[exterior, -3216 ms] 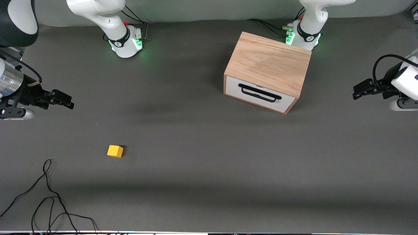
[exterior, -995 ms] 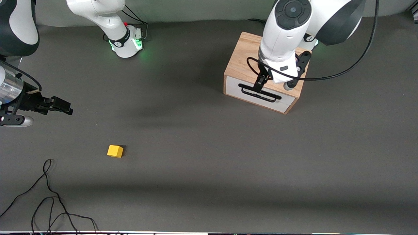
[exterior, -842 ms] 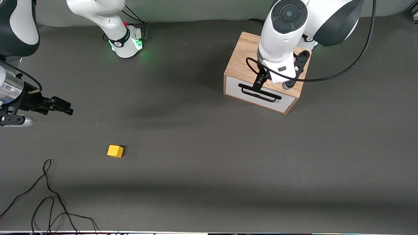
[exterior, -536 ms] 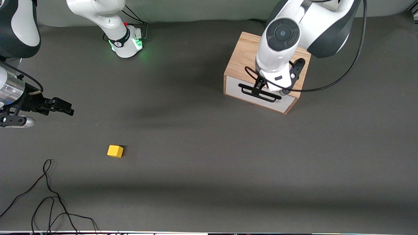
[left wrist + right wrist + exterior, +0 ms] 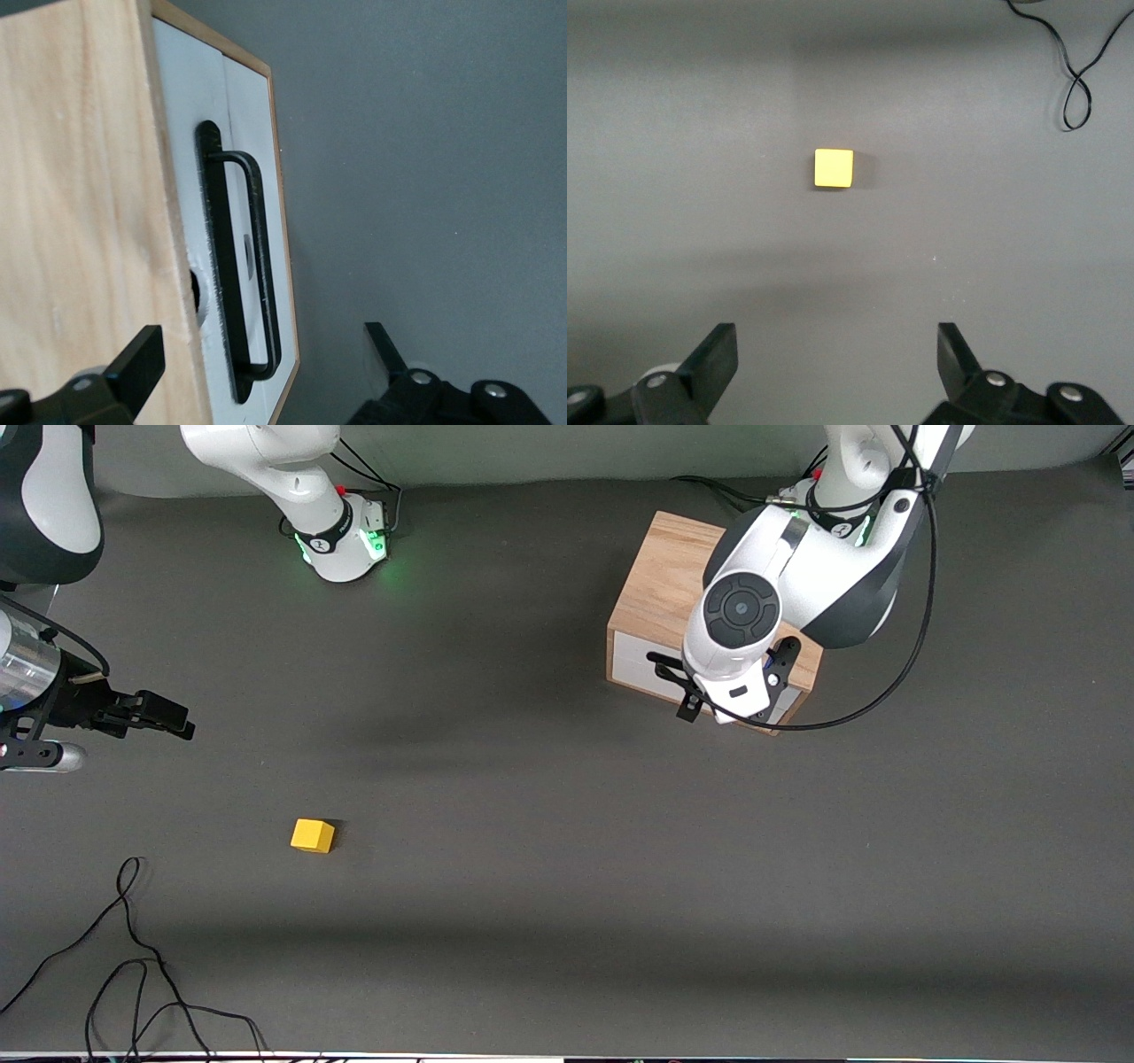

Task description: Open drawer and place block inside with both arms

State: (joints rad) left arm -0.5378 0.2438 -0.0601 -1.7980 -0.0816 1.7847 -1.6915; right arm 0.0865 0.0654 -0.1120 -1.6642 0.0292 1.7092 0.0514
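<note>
Wrist housing of the white left arm hides part of the white drawer front point(image 5: 640, 662) and its black bar handle point(image 5: 239, 292) on the light-wood box cabinet point(image 5: 673, 593). Black left gripper point(image 5: 266, 359) straddles the handle, spread wide. Right gripper point(image 5: 837, 354), spread wide, hangs over bare grey mat near the right arm's end; the small yellow cube point(image 5: 313, 835) sits apart, closer to the front camera.

Block point(image 5: 313, 835) nearer the camera than drawer point(image 5: 640, 666), toward right arm's end
</note>
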